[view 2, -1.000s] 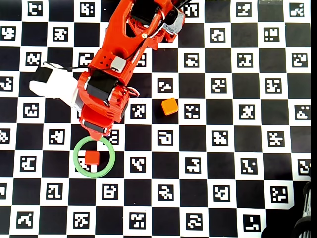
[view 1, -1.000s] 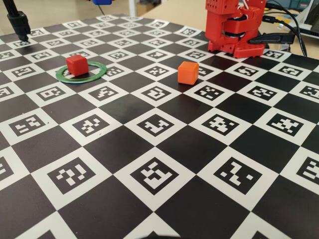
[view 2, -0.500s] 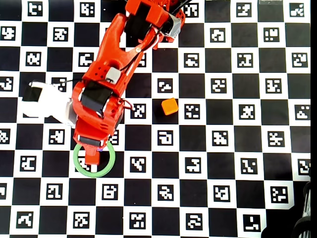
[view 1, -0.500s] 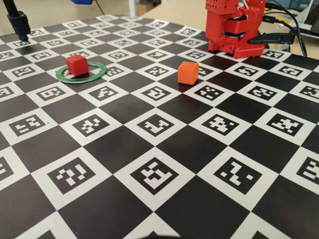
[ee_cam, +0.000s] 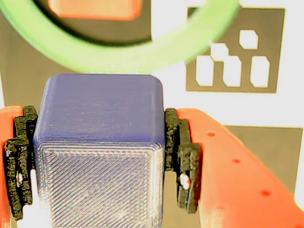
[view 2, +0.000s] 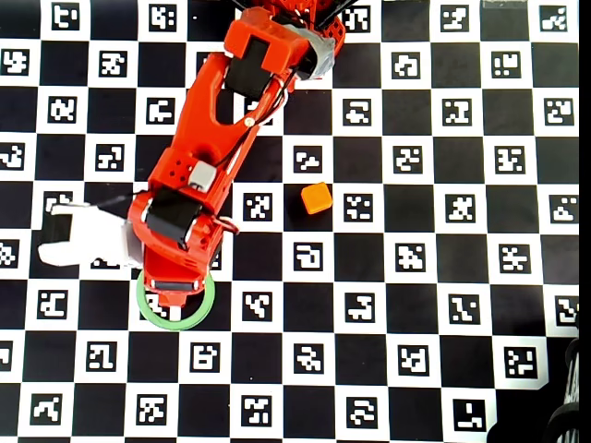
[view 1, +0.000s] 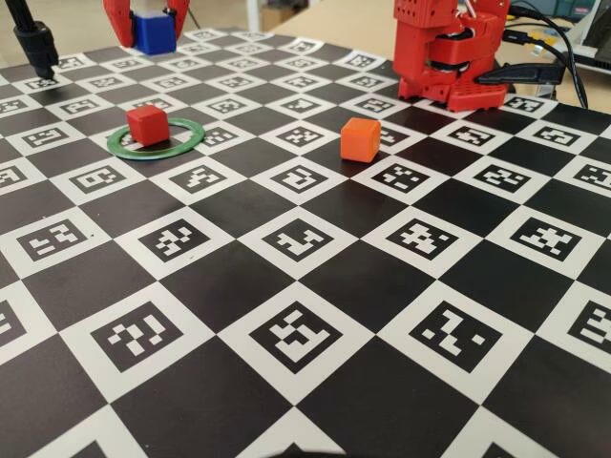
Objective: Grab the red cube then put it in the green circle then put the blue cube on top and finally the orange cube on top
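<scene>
Stacking, second step: the gripper (ee_cam: 99,156) is clamped on the blue cube (ee_cam: 99,142), held above the red cube (view 1: 147,124) inside the green circle (view 1: 186,141). Next: centre it, then lower and release. The orange cube (view 1: 360,139) waits nearby.

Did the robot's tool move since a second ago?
Yes. In the overhead view the tool, holding the blue cube, moved down the picture over the green circle.

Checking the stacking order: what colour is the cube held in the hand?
Dark blue cube, clearest in the wrist view.
</scene>
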`<state>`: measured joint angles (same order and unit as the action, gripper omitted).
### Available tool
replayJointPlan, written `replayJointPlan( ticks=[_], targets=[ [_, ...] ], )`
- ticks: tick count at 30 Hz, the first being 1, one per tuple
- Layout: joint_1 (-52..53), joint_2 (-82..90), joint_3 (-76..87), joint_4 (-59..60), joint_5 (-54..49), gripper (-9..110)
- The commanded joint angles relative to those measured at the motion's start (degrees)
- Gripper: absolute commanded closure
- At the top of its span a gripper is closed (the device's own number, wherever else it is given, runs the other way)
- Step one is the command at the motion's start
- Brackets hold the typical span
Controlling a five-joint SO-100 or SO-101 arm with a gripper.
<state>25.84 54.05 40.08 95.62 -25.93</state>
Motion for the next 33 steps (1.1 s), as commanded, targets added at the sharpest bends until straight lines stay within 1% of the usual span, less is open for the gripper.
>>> replayJointPlan(
  ticks=[1,11,20,33],
  targets=[
    [0.2,1.2,-5.3,-2.0,-0.9,95],
    [0.7,-2.5,-5.3,-6.3,-1.4,95],
    [1.7,-3.7,-4.9,-7.8,-2.2,95],
    [3.0,-3.8,0.6,-11.7,-3.0,95]
  ],
)
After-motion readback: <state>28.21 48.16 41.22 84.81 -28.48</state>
